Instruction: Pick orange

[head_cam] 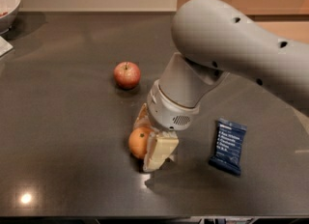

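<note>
The orange (138, 142) lies on the dark countertop, front of centre, with its small stem dot facing up. My gripper (147, 143) has come down over it from the right. One cream finger (161, 151) stands against the orange's right front side. The other finger (142, 116) shows just behind the orange. The jaws stand apart with the orange between them, and the orange still rests on the counter. The big grey arm (231, 49) covers the right side of the view.
A red apple (127, 75) with a stem lies behind the orange, to the left. A dark blue snack bar (228, 146) lies to the right of the gripper. A white bowl (8, 1) stands at the far left corner. The counter's front edge (145, 216) is close below.
</note>
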Robot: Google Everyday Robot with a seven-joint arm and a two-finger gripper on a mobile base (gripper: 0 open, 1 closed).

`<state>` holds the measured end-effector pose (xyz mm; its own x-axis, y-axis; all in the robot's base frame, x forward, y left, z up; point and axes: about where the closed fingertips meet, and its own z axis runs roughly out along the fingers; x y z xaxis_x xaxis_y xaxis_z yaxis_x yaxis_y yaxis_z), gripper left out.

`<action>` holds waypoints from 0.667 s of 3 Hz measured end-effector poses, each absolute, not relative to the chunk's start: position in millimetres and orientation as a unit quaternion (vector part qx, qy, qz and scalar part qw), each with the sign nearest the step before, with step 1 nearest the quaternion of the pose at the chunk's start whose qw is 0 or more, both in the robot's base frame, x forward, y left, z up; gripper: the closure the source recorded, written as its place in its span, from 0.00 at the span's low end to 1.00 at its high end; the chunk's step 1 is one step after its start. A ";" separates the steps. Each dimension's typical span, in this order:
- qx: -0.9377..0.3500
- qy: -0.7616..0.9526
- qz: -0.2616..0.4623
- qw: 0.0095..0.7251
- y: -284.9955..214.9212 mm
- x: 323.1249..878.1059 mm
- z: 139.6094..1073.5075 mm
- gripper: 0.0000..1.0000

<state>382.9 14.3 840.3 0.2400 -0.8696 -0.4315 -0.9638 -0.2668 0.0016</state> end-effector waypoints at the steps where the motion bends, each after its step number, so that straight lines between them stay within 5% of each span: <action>1: -0.773 0.592 0.181 0.137 11.3 383.3 848.6 0.58; 2: -0.771 0.594 0.186 0.134 7.4 387.2 863.4 0.81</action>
<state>387.2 7.4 863.4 0.2261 -0.8657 -0.4466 -0.9657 -0.2592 0.0134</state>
